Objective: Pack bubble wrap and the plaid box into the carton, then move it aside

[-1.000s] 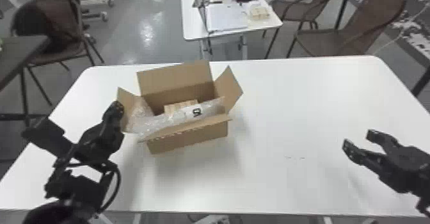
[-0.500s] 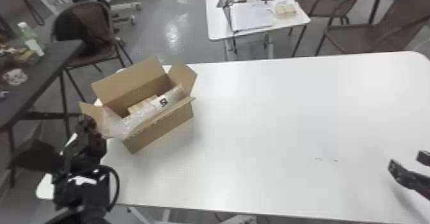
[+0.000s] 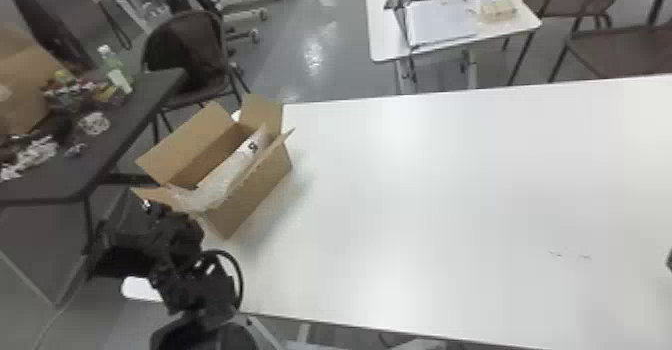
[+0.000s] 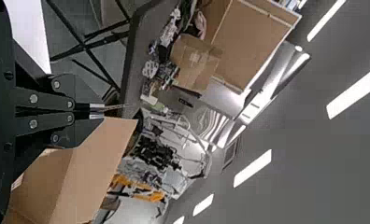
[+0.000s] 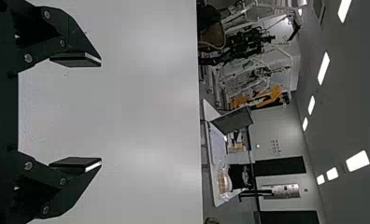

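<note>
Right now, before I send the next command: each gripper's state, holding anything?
Left gripper: closed on a carton flap.
Right gripper: open, empty, over the white table.

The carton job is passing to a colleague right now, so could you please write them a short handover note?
Left end effector: fingers closed, apparently pinching the carton's end flap.
Right end effector: open and empty, over the table.
Carton: at the table's left end, flaps open.
Done: bubble wrap is in the carton. I cannot confirm the plaid box inside, so please check.
Left: probably finish setting the carton aside, if it should go farther, then free the flap and back the left arm off.
</note>
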Tool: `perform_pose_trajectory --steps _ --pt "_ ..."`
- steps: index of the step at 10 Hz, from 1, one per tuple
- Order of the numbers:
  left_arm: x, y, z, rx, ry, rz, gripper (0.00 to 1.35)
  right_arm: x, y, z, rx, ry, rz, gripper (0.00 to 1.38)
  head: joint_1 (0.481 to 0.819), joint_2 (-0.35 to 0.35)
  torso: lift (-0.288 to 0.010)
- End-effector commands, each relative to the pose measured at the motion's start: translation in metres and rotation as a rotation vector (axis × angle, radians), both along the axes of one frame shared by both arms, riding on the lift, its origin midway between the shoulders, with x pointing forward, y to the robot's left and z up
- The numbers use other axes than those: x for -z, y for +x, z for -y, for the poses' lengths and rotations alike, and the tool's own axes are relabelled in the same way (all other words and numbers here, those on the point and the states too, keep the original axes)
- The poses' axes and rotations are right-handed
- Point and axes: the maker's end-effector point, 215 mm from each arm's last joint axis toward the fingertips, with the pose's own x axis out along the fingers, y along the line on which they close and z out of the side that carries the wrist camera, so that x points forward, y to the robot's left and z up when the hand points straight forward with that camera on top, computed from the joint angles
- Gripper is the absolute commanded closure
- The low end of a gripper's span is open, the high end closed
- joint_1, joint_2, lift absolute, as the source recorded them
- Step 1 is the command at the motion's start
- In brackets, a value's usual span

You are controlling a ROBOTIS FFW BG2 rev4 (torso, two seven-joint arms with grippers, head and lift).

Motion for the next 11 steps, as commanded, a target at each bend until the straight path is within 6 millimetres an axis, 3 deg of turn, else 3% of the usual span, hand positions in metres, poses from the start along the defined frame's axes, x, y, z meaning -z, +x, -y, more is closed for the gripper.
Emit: perform_pose_trajectory --steps 1,2,3,4,5,7,8,9,11 --pt "0.001 0.000 0.007 -0.009 -0.001 0.029 1.00 0.000 0.002 -0.005 -0.008 0.014 -0.001 0.50 0.695 0.350 -0.166" --pt "-0.012 -0.003 0.013 -0.005 0.043 0.050 0.49 -0.002 0.002 -0.005 -0.008 0.006 0.005 0.50 0.695 0.350 -0.166" --pt "-0.029 -0.011 0.020 0.012 0.101 0.061 0.09 -0.007 0.003 -0.004 -0.007 -0.004 0.015 0.50 0.695 0.350 -0.166" --pt "-0.052 -0.021 0.032 0.041 0.171 0.068 0.07 -0.013 0.003 -0.003 -0.001 -0.009 0.033 0.51 0.695 0.350 -0.166" --pt "-0.070 -0.027 0.054 0.092 0.241 0.061 0.16 -0.017 0.001 0.002 0.016 -0.020 0.046 0.50 0.695 0.350 -0.166" --pt "-0.091 -0.007 0.134 0.268 0.346 0.033 0.18 -0.030 -0.003 0.016 0.046 -0.127 0.086 0.50 0.695 0.319 -0.166" --pt "-0.091 0.003 0.177 0.363 0.386 0.033 0.19 -0.042 -0.005 0.017 0.066 -0.143 0.147 0.51 0.695 0.292 -0.166" --pt "-0.084 0.009 0.210 0.460 0.432 0.011 0.19 -0.044 -0.010 0.017 0.080 -0.156 0.181 0.51 0.695 0.216 -0.166" --pt "-0.039 0.006 0.249 0.668 0.489 -0.108 0.19 -0.041 -0.027 0.023 0.106 -0.210 0.262 0.52 0.695 0.103 -0.166"
